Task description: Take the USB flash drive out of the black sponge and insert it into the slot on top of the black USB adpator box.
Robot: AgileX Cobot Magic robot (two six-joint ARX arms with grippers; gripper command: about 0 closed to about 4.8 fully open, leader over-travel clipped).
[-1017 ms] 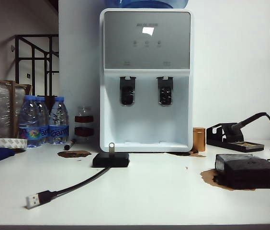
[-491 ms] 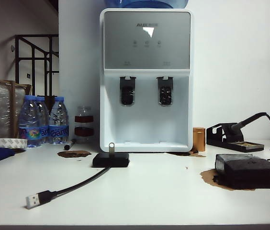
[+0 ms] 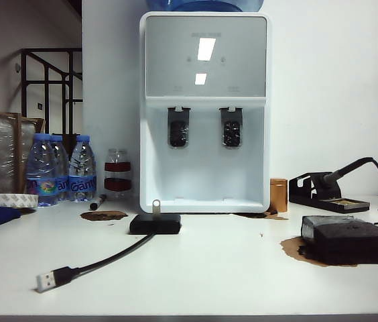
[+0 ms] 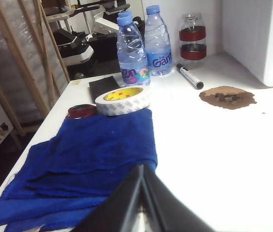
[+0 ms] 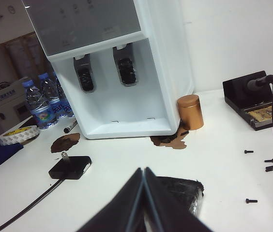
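Exterior view, white table (image 3: 229,268), water dispenser (image 3: 204,111) behind

We can read little here. In the left wrist view, well beyond the closed left fingers (image 4: 141,193), the blue label of the right-hand water bottle (image 4: 157,41) carries white lettering that looks like "Gant"; its last letters curve out of sight. The neighbouring bottle's label (image 4: 135,75) shows white letters that look like "en" beside a coloured shape. The yellow core of the tape roll (image 4: 123,99) bears red print too small to read. The water dispenser's panel (image 3: 206,57) shows faint, illegible marks.
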